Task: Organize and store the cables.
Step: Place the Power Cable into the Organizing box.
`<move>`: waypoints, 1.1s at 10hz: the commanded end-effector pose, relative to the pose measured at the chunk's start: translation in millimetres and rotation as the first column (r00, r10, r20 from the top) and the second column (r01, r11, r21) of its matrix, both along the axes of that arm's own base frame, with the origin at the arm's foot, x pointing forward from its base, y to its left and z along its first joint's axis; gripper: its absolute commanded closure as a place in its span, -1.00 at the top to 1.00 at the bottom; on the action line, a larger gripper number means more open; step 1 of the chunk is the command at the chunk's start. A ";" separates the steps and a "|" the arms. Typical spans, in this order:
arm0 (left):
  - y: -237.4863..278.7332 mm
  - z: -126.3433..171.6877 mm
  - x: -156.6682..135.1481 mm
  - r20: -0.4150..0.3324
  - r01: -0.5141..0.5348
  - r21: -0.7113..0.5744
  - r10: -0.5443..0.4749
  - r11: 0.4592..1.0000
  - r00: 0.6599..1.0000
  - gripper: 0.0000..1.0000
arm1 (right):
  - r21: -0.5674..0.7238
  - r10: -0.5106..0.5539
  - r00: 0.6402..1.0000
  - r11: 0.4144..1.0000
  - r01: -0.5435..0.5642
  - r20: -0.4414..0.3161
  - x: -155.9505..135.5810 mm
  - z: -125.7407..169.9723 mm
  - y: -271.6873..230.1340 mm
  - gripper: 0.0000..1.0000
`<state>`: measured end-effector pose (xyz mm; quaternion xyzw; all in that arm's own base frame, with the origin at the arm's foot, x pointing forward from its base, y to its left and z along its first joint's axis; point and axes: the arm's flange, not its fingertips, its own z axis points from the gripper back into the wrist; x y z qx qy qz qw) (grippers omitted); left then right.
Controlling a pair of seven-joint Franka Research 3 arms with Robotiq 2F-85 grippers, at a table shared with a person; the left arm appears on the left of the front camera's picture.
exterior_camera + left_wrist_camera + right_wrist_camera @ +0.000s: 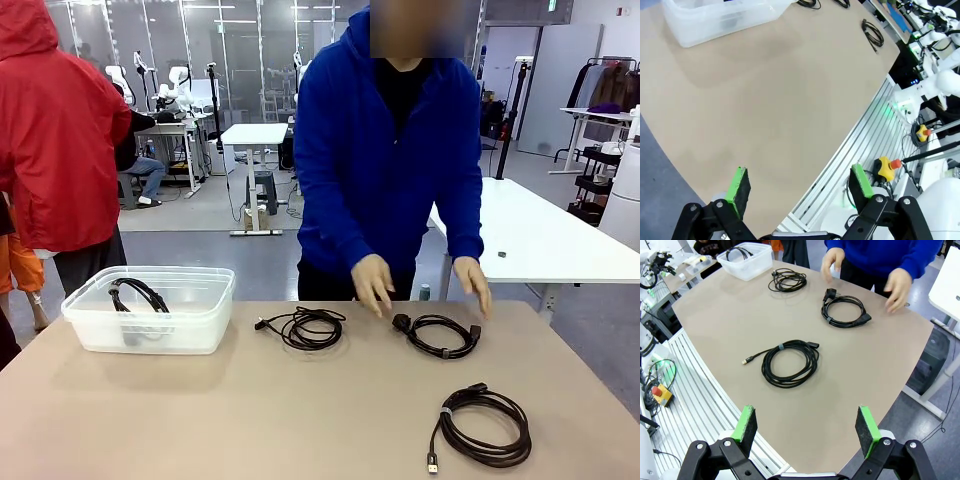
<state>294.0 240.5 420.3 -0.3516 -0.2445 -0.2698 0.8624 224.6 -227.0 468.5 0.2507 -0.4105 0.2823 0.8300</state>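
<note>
My left tool (800,184) hangs with its green pads spread wide and nothing between them, above the near edge of the tan counter (250,420). At the counter's far left stands a clear plastic tub (205,325), and one coiled black cable (140,295) lies inside it. Next along, a loose black coil with small ends (305,328) lies on the bare counter near the middle. Right of it is a tighter black coil with a chunky plug (440,336). A person in a blue hooded top (385,150) holds one hand (372,283) just beyond that plug and the other hand (472,285) beyond the coil's right side. Nearest me, toward the right, lies the largest black coil with a USB-like end (485,428). My right tool (805,424) is spread and empty too, above the counter's near edge.
</note>
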 end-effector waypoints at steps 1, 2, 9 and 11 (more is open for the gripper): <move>-9.1 13.2 7.7 0.325 0.352 -0.027 -0.325 0.936 0.888 1.00 | 0.000 0.009 1.000 1.000 -0.009 0.019 -0.9 -0.2 -0.1 1.00; -14.1 21.5 6.5 0.444 0.456 0.114 -0.456 0.883 0.772 1.00 | 0.000 0.009 1.000 1.000 -0.009 0.019 -0.9 -0.2 -0.1 1.00; -37.0 28.1 16.0 0.431 0.493 0.185 -0.521 0.850 0.737 1.00 | 0.000 0.009 1.000 1.000 -0.009 0.019 -0.9 -0.2 -0.1 1.00; -37.0 28.1 16.0 0.431 0.493 0.185 -0.521 0.850 0.737 1.00 | 0.000 0.009 1.000 1.000 -0.009 0.019 -0.9 -0.2 -0.1 1.00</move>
